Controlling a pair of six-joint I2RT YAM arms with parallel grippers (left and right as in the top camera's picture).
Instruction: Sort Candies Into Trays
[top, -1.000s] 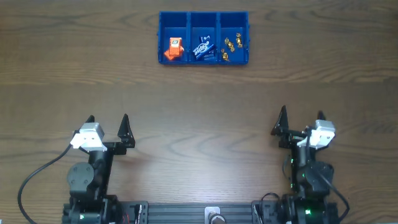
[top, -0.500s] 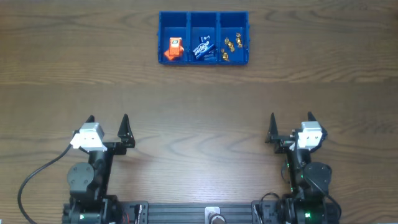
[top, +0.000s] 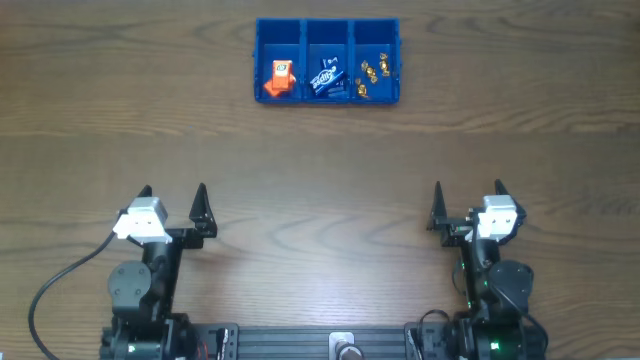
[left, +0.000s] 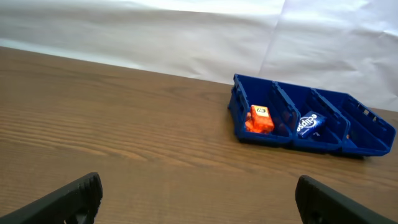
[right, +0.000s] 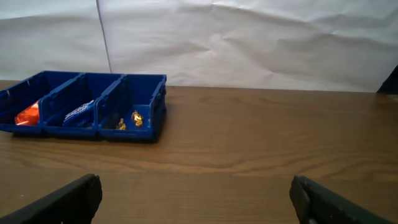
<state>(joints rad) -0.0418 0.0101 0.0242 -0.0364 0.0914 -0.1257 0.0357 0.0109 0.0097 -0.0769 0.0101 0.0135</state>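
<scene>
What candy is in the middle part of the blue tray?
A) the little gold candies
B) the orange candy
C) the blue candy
C: the blue candy lies in the middle compartment of the blue tray, with the orange candy in the compartment on one side and the little gold candies in the one on the other.

swung the right gripper (top: 467, 195) a little to the left at the near right of the scene, squared it up from a skewed stance to one spread wide and pointing straight at the far side, then held it there through the last half second.
</scene>
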